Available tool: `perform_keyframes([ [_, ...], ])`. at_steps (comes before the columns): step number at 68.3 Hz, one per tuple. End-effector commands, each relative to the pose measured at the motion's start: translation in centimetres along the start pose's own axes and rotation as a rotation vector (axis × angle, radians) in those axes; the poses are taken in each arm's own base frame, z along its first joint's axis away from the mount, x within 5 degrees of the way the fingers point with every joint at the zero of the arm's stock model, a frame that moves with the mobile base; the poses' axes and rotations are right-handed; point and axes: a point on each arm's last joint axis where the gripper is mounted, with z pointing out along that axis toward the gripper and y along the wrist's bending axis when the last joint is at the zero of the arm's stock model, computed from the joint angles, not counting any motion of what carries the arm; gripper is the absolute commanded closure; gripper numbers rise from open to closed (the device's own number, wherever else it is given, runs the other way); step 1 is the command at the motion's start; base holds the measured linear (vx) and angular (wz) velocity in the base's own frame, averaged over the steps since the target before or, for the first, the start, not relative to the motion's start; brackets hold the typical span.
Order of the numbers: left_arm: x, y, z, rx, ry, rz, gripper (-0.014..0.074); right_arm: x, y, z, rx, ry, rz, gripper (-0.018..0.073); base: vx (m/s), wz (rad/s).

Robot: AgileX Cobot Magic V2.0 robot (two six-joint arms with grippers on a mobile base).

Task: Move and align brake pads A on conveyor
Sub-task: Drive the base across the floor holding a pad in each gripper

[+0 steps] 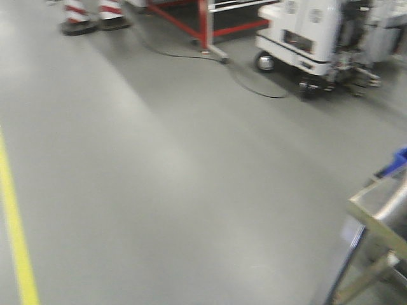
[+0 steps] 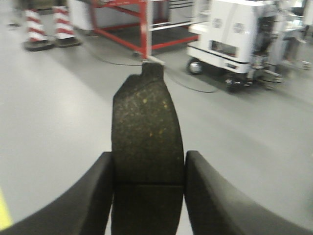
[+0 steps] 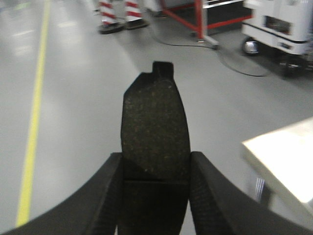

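Observation:
In the left wrist view a dark speckled brake pad (image 2: 146, 127) stands lengthwise between the black fingers, and my left gripper (image 2: 148, 166) is shut on its two long edges. The right wrist view shows the same: a second brake pad (image 3: 155, 127), with a small tab at its far end, is clamped in my right gripper (image 3: 155, 169). Both pads hang in the air over the grey floor. The conveyor is out of view. Neither gripper shows in the front view.
Grey shop floor with a yellow line (image 1: 16, 235) at the left. Striped cone bases (image 1: 89, 16), a red frame (image 1: 203, 28), a white wheeled machine (image 1: 311, 38) and a floor cable (image 1: 254, 86) lie ahead. A steel table corner (image 1: 378, 219) is at the lower right.

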Motion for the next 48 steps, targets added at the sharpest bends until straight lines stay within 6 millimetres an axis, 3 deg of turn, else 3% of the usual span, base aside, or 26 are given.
perform_keyframes([
  [1, -1.61, -0.09, -0.26, 0.008, -0.108, -0.008, 0.0603, -1.75, 0.18, -0.36, -0.012, -0.122, -0.004, 0.0566, -0.2, 0.92],
  [48, -1.61, -0.09, -0.26, 0.008, -0.108, -0.008, 0.0603, -1.75, 0.18, -0.36, -0.012, -0.122, -0.004, 0.0566, -0.12, 0.8],
])
